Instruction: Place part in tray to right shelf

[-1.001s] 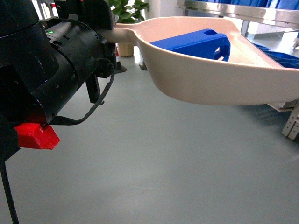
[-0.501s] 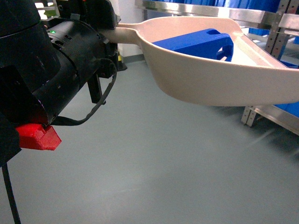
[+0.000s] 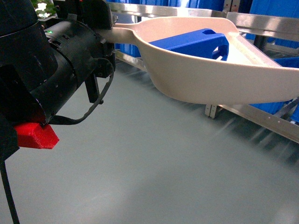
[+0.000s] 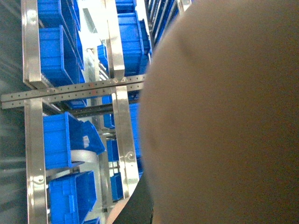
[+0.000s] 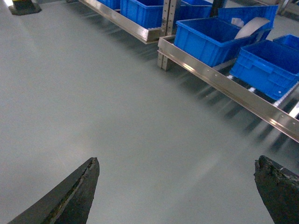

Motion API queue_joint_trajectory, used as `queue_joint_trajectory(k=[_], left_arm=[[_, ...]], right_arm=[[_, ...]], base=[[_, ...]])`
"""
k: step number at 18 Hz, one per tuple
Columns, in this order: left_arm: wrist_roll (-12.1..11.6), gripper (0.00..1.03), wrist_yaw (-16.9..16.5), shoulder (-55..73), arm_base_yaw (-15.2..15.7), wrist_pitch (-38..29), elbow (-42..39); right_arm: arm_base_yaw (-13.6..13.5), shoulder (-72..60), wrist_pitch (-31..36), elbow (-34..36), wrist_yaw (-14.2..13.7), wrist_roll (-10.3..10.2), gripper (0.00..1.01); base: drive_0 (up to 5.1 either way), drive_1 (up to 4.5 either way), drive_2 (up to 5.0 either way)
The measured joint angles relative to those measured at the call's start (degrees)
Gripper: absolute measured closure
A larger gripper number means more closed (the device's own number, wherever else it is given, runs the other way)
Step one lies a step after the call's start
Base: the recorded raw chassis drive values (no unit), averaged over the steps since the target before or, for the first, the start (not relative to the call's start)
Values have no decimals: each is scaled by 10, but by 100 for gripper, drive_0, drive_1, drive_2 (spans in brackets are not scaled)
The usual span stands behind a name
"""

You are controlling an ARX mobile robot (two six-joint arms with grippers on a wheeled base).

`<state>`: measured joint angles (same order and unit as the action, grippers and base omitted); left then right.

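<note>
The beige tray [image 3: 210, 79] hangs in the air across the upper head view with its open lip to the right. The bright-blue part [image 3: 196, 43] lies inside it against the near wall. My left gripper [image 3: 105, 31] is shut on the tray's handle [image 3: 122, 32] at the upper left. The tray's blurred underside [image 4: 224, 112] fills the right of the left wrist view. The right shelf [image 3: 261, 21] shows its steel rails behind and below the tray. My right gripper [image 5: 177, 161] is open above the bare grey floor, holding nothing.
Large blue crates [image 5: 210, 39] sit on the rack's low level behind a steel front rail [image 5: 224, 84]. More blue crates [image 4: 58, 51] fill racks in the left wrist view. Grey floor [image 3: 149, 168] spreads in front. My black arm with a red block [image 3: 35, 135] fills the left.
The background has swept to the left in the head view, and the plant has given way to steel racks and blue crates. Tray, part and left gripper keep their places.
</note>
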<state>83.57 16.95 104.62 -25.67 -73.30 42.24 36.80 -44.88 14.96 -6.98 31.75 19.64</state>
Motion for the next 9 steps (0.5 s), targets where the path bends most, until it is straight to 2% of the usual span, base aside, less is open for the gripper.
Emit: queue_joint_trajectory(k=[9], left_arm=[[0,90,2,0,1,0,0]], right_arm=[[0,0,0,0,0,0,3]], base=[[-168,-168,-168]])
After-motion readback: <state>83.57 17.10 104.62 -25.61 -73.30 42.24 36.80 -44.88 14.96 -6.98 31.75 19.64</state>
